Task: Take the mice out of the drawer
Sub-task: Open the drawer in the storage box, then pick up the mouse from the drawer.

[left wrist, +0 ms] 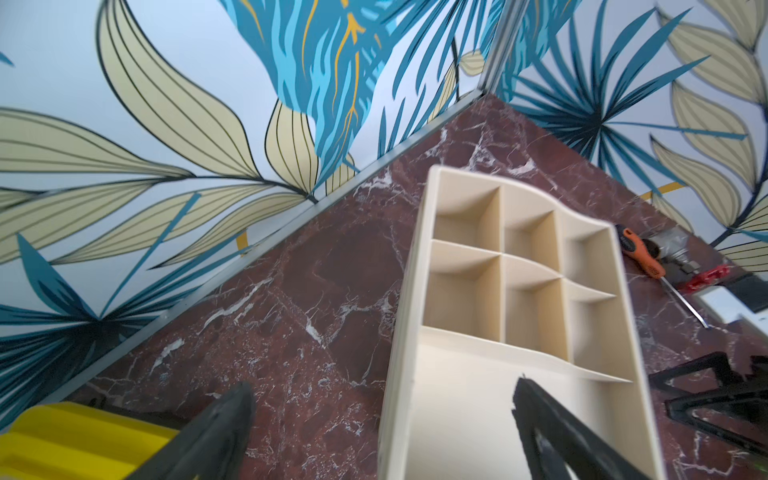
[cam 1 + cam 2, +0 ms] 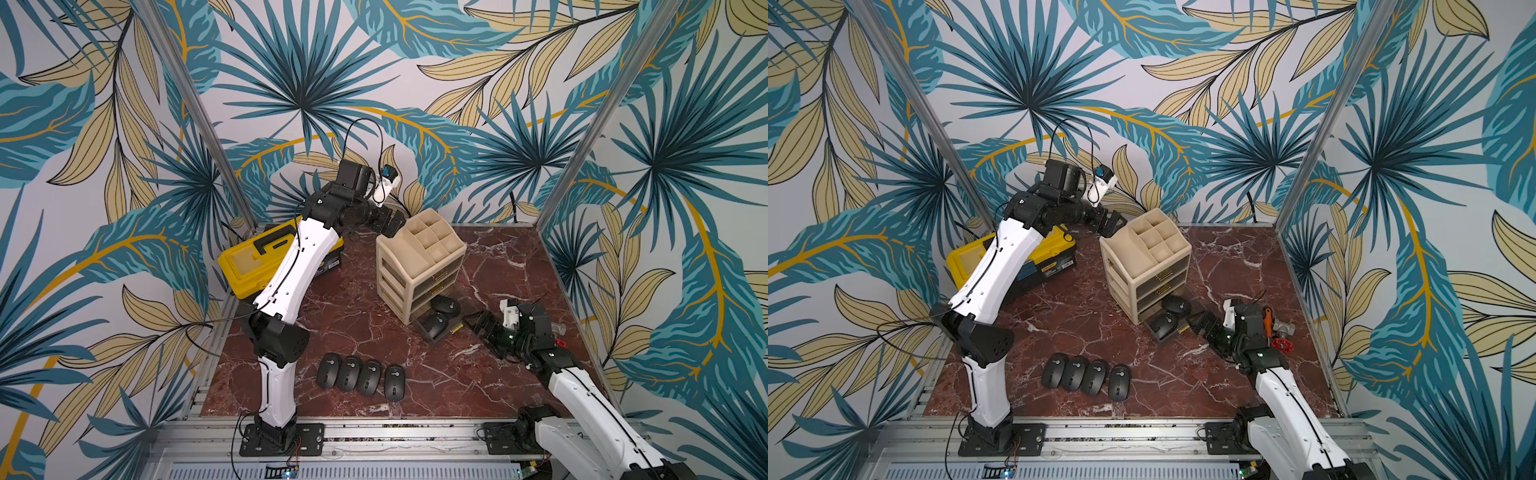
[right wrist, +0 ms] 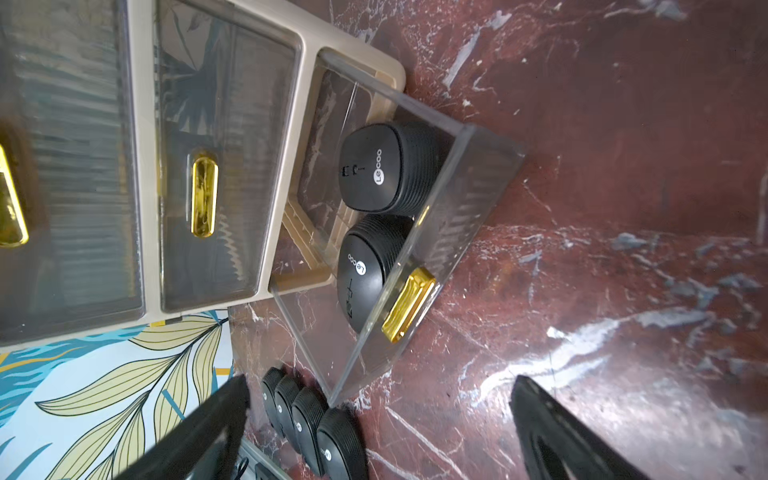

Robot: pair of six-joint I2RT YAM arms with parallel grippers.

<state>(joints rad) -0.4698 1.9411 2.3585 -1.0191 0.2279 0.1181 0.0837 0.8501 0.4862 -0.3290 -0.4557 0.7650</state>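
**Mice (image 3: pixel 382 166): two in the drawer (image 3: pixel 457 199), four on the table (image 2: pixel 498 266); both tools spread, empty**

Views.
- The right wrist view alone gives the drawer detail. The clear drawer is pulled out at an angle from the beige organizer (image 3: pixel 149 187), with a gold handle (image 3: pixel 409 303) on its front. Two mice lie side by side inside, white logos readable.
- The left wrist view shows no mice. It shows the organizer's top, the orange screwdriver (image 1: pixel 640 253) and the red valve (image 1: pixel 706 278) on the table past the organizer.
- Both top views show the yellow toolbox (image 2: pixel 245 262) under the left arm.

Tools.
- Right gripper (image 3: pixel 380 382): fingers spread wide, nothing between them, touching nothing. The drawer front lies just ahead of the fingertips, apart from them.
- Left gripper (image 1: pixel 382 386): fingers spread wide, empty. It hangs over the organizer's edge, one finger over the long tray and the other over bare table. Whether it touches the organizer I cannot tell.

Counts.
- Mice: six. Two are in the drawer ahead of the right gripper. Four lie in a close row on the table, off to that gripper's side toward the left arm's base.
- Drawers: three. The upper two are shut and the lowest is open.
- Gold handles: three.
- Organizer top: six square cells (image 1: pixel 465 291) and one long tray.
- Toolbox, screwdriver, valve: one each.
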